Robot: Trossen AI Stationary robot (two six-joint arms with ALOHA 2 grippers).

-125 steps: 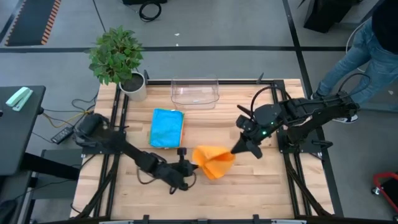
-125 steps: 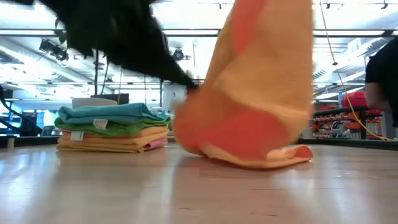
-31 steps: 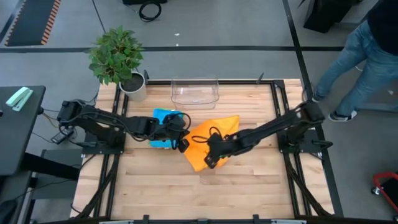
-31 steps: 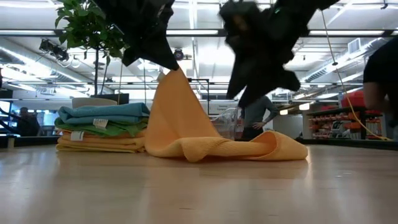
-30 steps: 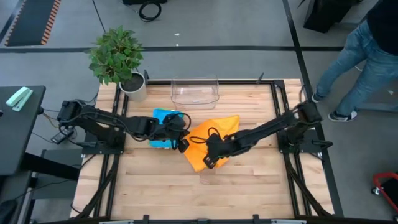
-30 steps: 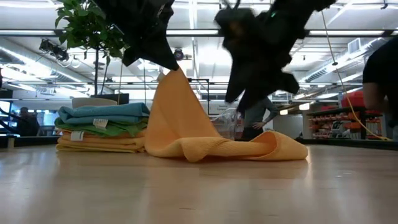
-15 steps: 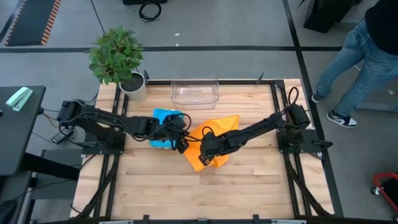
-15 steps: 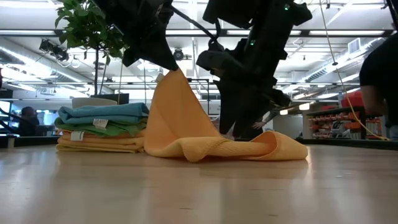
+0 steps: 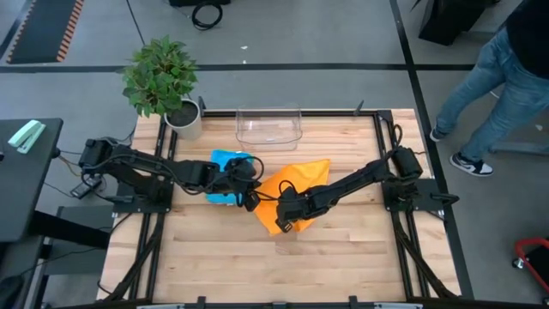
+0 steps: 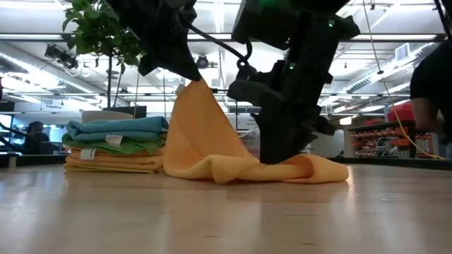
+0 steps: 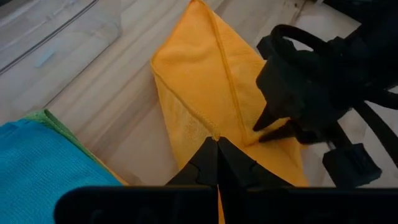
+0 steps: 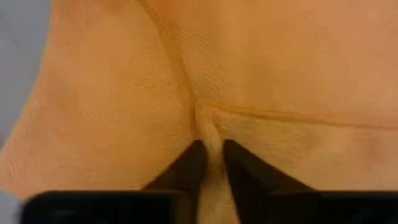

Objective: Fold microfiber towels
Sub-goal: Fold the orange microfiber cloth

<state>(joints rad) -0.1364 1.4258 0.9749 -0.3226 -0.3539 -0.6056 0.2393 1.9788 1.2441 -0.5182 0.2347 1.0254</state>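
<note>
An orange microfiber towel (image 9: pixel 292 189) lies partly spread in the table's middle, one corner raised to a peak (image 10: pixel 195 90). My left gripper (image 9: pixel 251 196) is shut on that peak. My right gripper (image 9: pixel 283 221) has come down on the towel's near part (image 10: pixel 282 166) and is closing on a ridge of cloth. A stack of folded towels (image 9: pixel 228 172), blue on top, sits left of the orange one, resting flat on the wood (image 10: pixel 116 144). My left gripper pinches the orange towel's raised corner (image 11: pixel 207 129) between its two fingers, slanting down from the table's left. The cloth hangs from the fingers like a tent (image 10: pixel 201 127), and its lower part lies on the table. My right gripper is closing on a small raised ridge of cloth (image 12: pixel 207 123) between its fingertips (image 12: pixel 193 158), coming steeply from above. That part of the towel lies on the table (image 10: pixel 304 169); one layer or several, I cannot tell.
A clear plastic bin (image 9: pixel 268 126) stands at the table's far edge, with a potted plant (image 9: pixel 163 81) at the far left corner. A person (image 9: pixel 506 69) stands beyond the table's right side. Bare wood (image 9: pixel 283 266) lies along the near edge.
My right gripper has sunk from above the towel onto its near part, drifting a little toward the table's left. The left gripper has lifted the raised corner higher and carried it sideways.
</note>
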